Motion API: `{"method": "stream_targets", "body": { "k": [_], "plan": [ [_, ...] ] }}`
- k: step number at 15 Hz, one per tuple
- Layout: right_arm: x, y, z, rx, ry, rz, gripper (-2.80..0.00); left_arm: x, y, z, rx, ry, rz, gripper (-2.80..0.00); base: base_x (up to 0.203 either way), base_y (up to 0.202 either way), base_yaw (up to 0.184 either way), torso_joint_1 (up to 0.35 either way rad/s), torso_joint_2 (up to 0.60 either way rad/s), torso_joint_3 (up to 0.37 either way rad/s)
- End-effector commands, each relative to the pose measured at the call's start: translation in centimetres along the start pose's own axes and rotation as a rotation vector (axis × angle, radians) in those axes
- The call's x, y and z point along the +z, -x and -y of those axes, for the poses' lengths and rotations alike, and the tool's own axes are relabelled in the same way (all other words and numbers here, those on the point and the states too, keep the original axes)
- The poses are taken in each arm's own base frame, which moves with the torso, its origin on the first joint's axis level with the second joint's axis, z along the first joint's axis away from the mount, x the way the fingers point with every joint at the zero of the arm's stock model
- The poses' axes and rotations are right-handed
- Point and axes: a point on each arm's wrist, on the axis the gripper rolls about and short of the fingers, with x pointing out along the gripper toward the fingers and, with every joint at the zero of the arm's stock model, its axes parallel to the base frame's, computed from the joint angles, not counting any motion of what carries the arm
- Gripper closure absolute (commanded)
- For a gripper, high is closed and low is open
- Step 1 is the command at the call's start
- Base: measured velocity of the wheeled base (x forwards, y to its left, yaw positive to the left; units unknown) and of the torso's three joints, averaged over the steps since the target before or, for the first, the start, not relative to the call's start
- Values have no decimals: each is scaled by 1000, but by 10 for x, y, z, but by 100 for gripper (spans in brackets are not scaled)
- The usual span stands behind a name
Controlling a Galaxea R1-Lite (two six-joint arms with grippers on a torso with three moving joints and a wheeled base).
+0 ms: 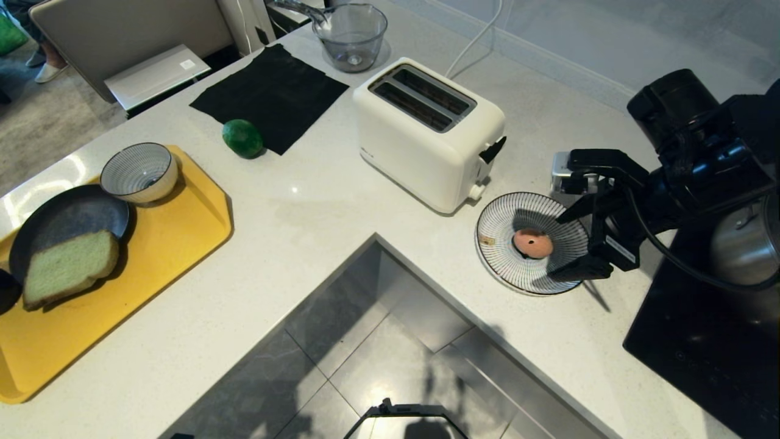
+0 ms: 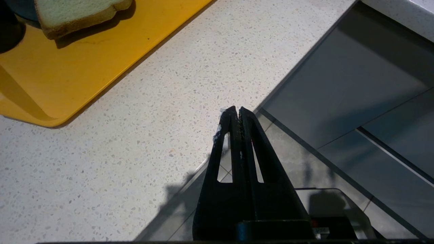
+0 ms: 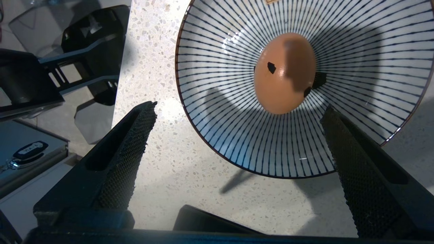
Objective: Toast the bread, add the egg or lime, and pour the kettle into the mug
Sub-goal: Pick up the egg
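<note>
The pinkish-brown egg [image 1: 532,243] [image 3: 284,73] lies in the middle of a striped plate [image 1: 506,268] [image 3: 210,142] right of the toaster. My right gripper [image 1: 570,244] [image 3: 239,107] is open beside the plate's right side. Its fingers straddle the plate rim just short of the egg, with nothing between them. The pale green bread [image 1: 70,268] [image 2: 74,15] rests on a dark plate on the yellow tray [image 1: 164,244]. The lime [image 1: 242,138] sits by a black cloth. My left gripper [image 2: 236,109] is shut and empty, parked over the counter's inner edge. Kettle and mug are partly in view.
A white two-slot toaster [image 1: 426,131] stands mid-counter with a glass jug [image 1: 353,33] behind it. A striped bowl [image 1: 139,171] sits on the tray. The steel kettle [image 1: 746,244] is on the black hob [image 1: 701,341] at the right. The counter wraps an inner corner [image 1: 378,241] above the floor.
</note>
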Motion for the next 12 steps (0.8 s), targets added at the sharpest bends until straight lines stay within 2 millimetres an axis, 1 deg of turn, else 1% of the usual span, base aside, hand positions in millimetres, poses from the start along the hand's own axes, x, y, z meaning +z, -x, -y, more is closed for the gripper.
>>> {"method": "stream_targets", "body": {
  "k": [1,3,6,12],
  "plan": [
    [0,-8,0,21,3,-13,-280,-4,-1,0,0,1,-14,0,0,0,0,0,0,0],
    [1,-16,1,33,3,-23,-280,-4,-1,0,0,1,-14,0,0,0,0,0,0,0],
    [4,-30,6,4,14,-7,-280,-4,-1,0,0,1,-14,0,0,0,0,0,0,0],
    [6,-45,12,-35,22,-25,-280,-4,-1,0,0,1,-14,0,0,0,0,0,0,0]
  ]
}}
